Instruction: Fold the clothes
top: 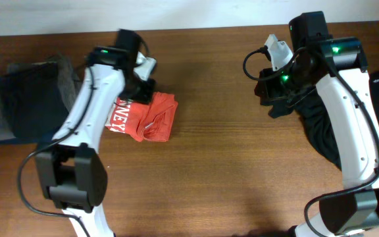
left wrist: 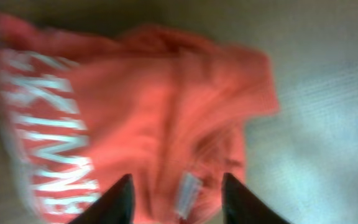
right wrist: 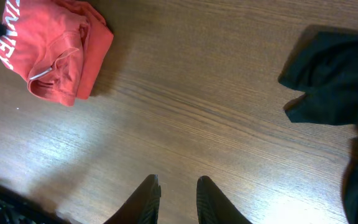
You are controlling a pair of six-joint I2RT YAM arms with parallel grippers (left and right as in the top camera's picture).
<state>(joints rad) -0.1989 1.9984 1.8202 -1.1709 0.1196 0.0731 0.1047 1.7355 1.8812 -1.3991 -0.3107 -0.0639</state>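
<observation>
Orange-red T-shirt (top: 151, 117) lies bunched on the table (top: 229, 171), left of centre. White lettering (top: 122, 119): I read only "NEY" from overhead; the rest is under the arm, and it is blurred in the left wrist view. Small white sewn tag (left wrist: 188, 194), unreadable. Left tool (left wrist: 176, 179) hangs over the shirt, fingers spread, holding nothing. Right tool (right wrist: 177, 182) over bare wood, narrow gap, empty. Black shirt (right wrist: 334, 74) heaped at the right.
</observation>
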